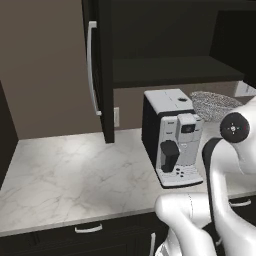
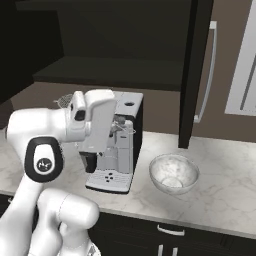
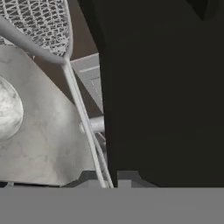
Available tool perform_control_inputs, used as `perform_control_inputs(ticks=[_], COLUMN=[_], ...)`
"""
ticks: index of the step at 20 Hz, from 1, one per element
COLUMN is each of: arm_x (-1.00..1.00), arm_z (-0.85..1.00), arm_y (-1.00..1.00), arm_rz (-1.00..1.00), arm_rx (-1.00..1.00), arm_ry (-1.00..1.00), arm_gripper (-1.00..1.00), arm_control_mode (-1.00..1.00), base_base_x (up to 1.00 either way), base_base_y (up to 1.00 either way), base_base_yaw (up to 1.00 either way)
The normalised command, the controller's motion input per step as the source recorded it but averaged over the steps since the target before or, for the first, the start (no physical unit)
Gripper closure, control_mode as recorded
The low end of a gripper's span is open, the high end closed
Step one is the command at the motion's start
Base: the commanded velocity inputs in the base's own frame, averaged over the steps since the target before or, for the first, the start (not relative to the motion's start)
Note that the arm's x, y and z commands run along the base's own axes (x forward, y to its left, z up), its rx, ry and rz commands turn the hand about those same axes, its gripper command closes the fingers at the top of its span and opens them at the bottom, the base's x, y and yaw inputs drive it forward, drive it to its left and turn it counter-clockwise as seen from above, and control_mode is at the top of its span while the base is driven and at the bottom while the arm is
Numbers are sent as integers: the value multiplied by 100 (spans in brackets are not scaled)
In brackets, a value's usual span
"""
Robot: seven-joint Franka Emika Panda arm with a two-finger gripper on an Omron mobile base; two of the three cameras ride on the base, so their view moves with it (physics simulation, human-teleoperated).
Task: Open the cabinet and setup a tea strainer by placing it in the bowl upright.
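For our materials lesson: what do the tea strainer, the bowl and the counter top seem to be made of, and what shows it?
Tea strainer: silver metal, probably steel; fine woven mesh and a thin wire handle.
Bowl: glossy stone or glazed ceramic; white-grey mottled surface, cannot tell which.
Counter top: polished marble look; pale with grey veins.

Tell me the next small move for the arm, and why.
Probably carry the strainer sideways toward the bowl, keeping it high. The cabinet door is open, the strainer's mesh basket sits up in the air behind the coffee machine, its handle running down to the claw, and the bowl waits on the counter beside the machine.
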Motion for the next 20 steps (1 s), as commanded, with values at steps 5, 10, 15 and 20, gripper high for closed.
perform_control_inputs(ticks=[5,10,15,20], arm_x=[-64,-67,-74,-44], arm_z=[-47,-45,-47,-46], arm_y=[-35,-43,-34,-14], arm_rz=[-28,-26,-24,-12], arm_rx=[0,0,0,0], arm_ry=[-12,-11,-12,-8], arm_gripper=[100,100,100,100], arm_control_mode=[-100,-100,-100,-100], base_base_x=[0,0,0,0], base_base_y=[0,0,0,0], base_base_yaw=[0,0,0,0])
